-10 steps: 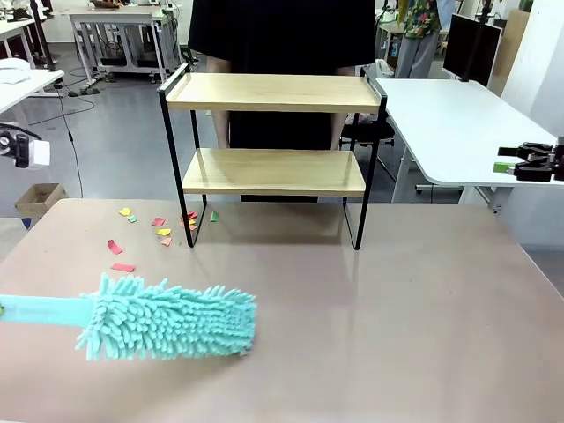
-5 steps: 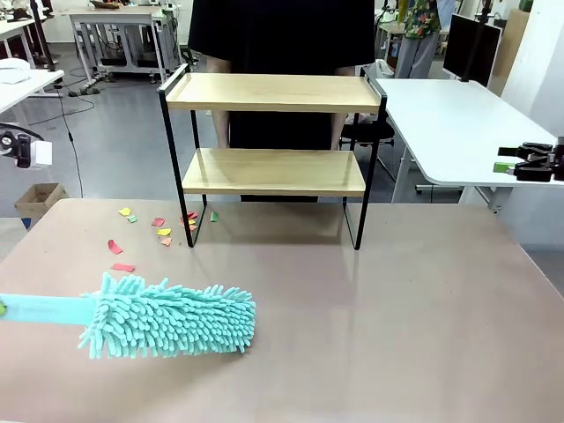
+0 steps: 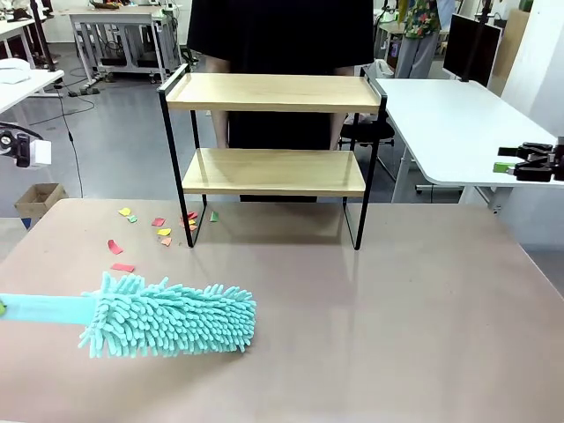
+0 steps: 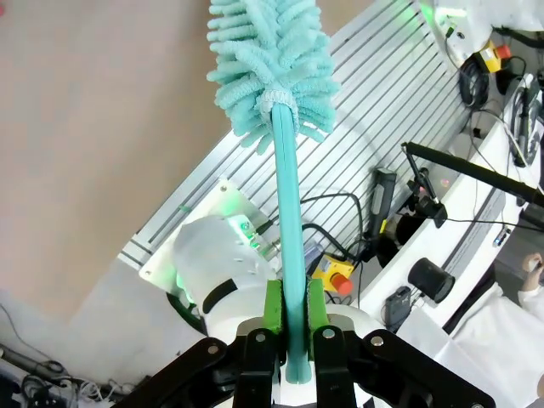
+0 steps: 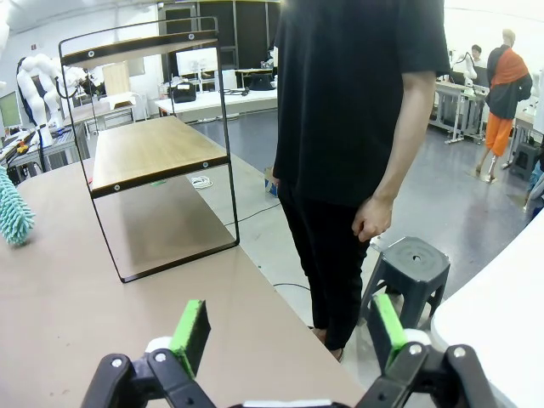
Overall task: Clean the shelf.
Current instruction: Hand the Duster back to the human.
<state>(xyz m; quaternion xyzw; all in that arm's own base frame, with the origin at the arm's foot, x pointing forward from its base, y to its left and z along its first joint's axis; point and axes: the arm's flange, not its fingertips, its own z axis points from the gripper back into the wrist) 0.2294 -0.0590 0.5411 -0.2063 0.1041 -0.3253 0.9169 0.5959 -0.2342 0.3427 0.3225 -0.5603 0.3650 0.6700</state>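
Spanning the whole foreground, the brown worktop carries everything in play, with a person in a black top standing at its far edge. The shelf stands upright toward the far middle of the worktop, its legs planted on the surface, and both wooden boards look bare from the front. The teal duster is held high over the near left of the worktop, well apart from the shelf, its fluffy head pointing right and its flat handle running off the left edge. The left gripper has its jaws clamped on that handle, green pads pressed against either side. The right gripper waits off to the right side, jaws wide apart and holding nothing. Small coloured paper scraps lie scattered on the worktop just beside the shelf's left legs.

Judging by this layout, the sweeping of the boards looks still to come, though the litter sits off the shelf. What remains is bringing the duster to the shelf and sweeping the boards.
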